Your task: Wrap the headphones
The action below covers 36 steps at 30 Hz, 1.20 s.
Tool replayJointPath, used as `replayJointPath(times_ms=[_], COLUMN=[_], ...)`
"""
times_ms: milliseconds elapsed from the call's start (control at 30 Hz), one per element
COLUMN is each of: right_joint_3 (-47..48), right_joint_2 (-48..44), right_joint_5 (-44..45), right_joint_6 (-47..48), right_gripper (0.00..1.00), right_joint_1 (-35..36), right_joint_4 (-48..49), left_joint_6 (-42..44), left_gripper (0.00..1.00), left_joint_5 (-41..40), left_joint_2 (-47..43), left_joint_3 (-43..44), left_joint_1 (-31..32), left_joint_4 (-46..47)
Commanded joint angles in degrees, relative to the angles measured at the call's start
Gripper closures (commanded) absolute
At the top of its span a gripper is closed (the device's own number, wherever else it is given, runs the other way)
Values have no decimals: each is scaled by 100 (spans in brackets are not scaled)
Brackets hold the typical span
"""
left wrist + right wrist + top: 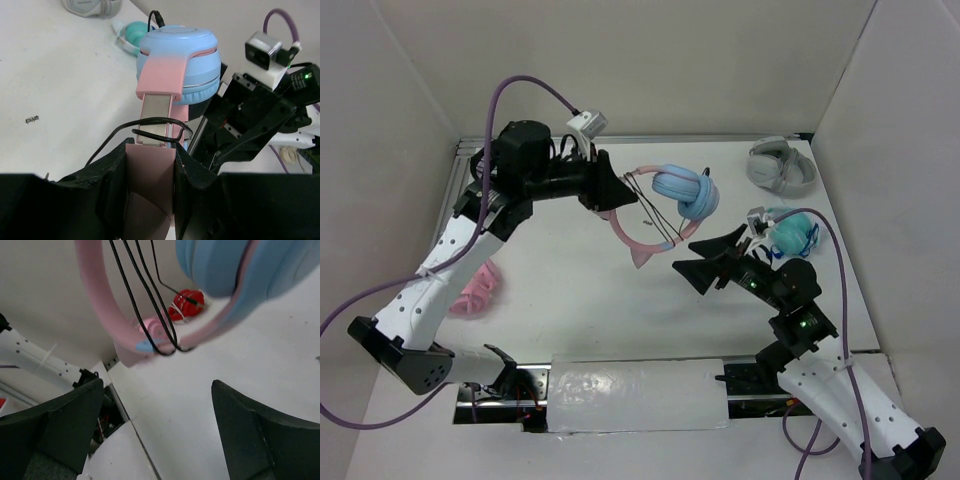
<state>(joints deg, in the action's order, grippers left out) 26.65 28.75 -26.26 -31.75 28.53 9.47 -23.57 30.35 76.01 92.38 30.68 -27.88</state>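
Observation:
The headphones [682,192] hang above the table's middle, light blue ear cups [180,50] together and the pink headband [628,236] with a pointed cat ear curving toward the near side. The thin dark cable [650,207] crosses the band in several strands. My left gripper [612,192] is shut on the pink headband [150,180], just below its metal slider. My right gripper [698,261] stands open right of the band's lower end with nothing between its fingers; in its wrist view the band [97,295] and cable [145,305] hang just beyond the fingertips [95,390].
Grey-white headphones [782,165] lie at the back right. Teal headphones [790,232] sit close beside the right arm. All-pink headphones [478,288] lie near the left arm's link. A white pad [635,395] covers the near edge; walls enclose three sides.

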Motion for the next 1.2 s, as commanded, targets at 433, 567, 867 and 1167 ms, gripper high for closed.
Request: replayJointPath(times_ms=[433,567,867,1167], right_joint_3=[-265,-442,-301,-187], right_joint_2=[641,421,473,877], right_joint_5=[288,174,-336,-231], right_joint_6=[-279,-227,19,99], right_gripper=[6,6,30,88], right_joint_1=[56,47,205,442], right_joint_4=[2487,3060,3078,3104], left_joint_6=[863,986,1215,1303], left_gripper=[100,100,100,97], left_joint_5=[2027,2387,3109,2925], left_joint_2=[450,643,1266,1584], left_joint_3=[1072,1265,1818,2171], left_joint_1=[114,105,149,290], left_joint_4=[-51,-174,-446,-719])
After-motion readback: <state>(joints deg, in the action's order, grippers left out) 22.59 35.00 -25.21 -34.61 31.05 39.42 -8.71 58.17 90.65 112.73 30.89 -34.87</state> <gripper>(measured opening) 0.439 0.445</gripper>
